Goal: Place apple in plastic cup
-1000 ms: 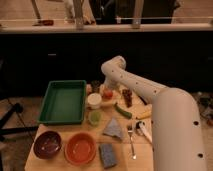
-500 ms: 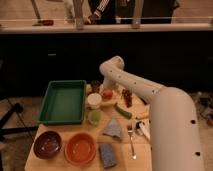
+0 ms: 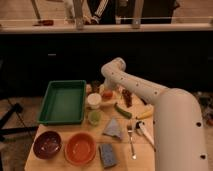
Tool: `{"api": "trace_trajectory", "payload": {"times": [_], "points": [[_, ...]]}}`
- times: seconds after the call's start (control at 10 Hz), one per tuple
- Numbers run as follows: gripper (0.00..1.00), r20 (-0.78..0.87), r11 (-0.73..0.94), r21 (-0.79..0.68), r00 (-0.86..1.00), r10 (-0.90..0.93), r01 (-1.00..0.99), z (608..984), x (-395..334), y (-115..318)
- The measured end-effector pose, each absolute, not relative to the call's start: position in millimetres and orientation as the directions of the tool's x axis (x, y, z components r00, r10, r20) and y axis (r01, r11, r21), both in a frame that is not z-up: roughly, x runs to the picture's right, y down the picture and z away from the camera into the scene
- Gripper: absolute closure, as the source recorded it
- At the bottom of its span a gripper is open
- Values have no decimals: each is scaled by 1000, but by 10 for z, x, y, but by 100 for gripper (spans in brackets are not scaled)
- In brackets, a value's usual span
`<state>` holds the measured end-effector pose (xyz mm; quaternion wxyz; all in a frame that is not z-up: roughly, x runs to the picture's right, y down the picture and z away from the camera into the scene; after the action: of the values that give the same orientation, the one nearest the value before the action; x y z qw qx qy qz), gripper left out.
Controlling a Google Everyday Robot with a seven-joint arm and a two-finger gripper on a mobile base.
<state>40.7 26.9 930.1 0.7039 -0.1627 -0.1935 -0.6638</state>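
The apple, small and orange-red, sits on the wooden table near its back edge, just right of a white cup. The plastic cup, pale yellow-green, stands in front of the white cup, toward me. My white arm reaches in from the lower right and bends down at the elbow. Its gripper hangs right at the apple, open, and is mostly hidden by the wrist. I cannot tell whether it touches the apple.
A green tray lies at the left. A dark red bowl and an orange bowl sit at the front. A small dark cup, a green vegetable, a grey cloth, a sponge and a fork surround the cups.
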Motion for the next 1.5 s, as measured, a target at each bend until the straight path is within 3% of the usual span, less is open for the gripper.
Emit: {"api": "trace_trajectory", "payload": {"times": [1.0,1.5], "points": [[23,543,68,62,24,-840,996,9796,394,337],[70,541,48,88,-7,-841,995,9834,304,294]]}}
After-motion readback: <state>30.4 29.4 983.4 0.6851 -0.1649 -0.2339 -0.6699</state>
